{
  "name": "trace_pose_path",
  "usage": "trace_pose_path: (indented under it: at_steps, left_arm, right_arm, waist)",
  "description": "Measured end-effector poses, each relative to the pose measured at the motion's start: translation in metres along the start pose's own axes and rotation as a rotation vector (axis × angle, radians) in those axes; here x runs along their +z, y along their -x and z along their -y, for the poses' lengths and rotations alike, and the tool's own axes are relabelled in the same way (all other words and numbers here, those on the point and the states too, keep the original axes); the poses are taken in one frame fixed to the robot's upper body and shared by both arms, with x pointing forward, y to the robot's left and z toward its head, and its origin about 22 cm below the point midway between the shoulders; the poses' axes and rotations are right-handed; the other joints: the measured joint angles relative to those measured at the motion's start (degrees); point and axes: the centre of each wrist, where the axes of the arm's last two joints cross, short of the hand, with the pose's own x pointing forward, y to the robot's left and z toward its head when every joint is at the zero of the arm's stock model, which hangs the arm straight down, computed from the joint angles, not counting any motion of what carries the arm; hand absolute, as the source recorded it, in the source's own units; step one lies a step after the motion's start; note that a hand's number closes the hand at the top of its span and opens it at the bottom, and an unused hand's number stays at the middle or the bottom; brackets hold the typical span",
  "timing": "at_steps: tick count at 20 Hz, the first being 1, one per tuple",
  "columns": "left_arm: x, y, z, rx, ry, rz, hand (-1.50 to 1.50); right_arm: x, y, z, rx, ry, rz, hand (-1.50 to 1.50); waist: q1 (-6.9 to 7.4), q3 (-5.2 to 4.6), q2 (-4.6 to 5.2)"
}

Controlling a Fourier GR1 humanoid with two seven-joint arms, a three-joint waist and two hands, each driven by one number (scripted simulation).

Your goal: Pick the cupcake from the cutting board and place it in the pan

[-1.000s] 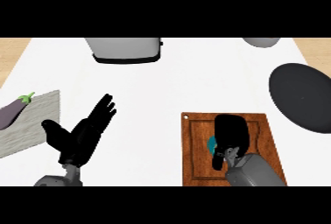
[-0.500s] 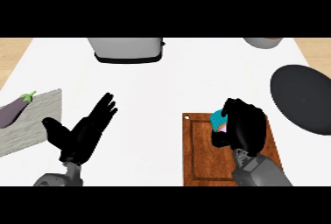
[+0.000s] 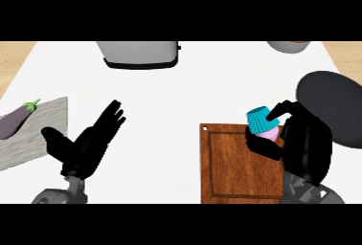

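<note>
You are mid-carry — your right hand (image 3: pixel 300 139) is curled round the cupcake (image 3: pixel 262 122), tipped over the cutting board's (image 3: pixel 230 167) far edge — so next swing it right over the pan (image 3: pixel 332 103).

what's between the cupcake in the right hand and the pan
Nothing visible. The right hand holds the cupcake over the cutting board's far right corner, and the pan lies just beyond to the right.
</note>
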Motion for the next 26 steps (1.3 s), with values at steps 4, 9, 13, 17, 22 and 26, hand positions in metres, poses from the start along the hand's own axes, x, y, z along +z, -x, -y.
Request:
trace_pose_path:
  at_steps: [4,9,13,17,22,26]
  left_arm:
    - [-0.004,0.003,0.011,-0.006,0.008,0.001,0.0]
    - [-0.001,-0.002,0.015,-0.002,0.019,-0.001,0.0]
    - [0.002,-0.001,0.014,-0.003,0.024,0.002,0.0]
    - [-0.005,0.002,0.012,-0.011,0.024,-0.002,0.0]
    - [-0.004,0.006,0.007,-0.006,0.039,-0.001,0.0]
    - [-0.007,0.005,0.009,-0.007,0.042,0.005,0.0]
  right_arm:
    - [-0.018,0.03,0.005,-0.104,0.037,-0.042,1.5]
    - [-0.055,0.074,-0.002,-0.054,0.084,-0.062,1.5]
    - [-0.086,0.108,-0.01,0.015,0.13,-0.068,1.5]
    - [-0.114,0.137,-0.015,0.039,0.219,-0.087,1.5]
    - [-0.144,0.17,-0.013,0.057,0.342,-0.138,1.5]
    - [-0.167,0.196,-0.003,0.048,0.407,-0.17,1.5]
  waist:
    - [0.2,0.01,0.1]
    - [0.61,0.0,0.17]
    - [0.96,0.0,0.24]
    - [1.13,0.03,0.37]
    - [1.56,0.06,0.5]
    - [2.09,0.15,0.75]
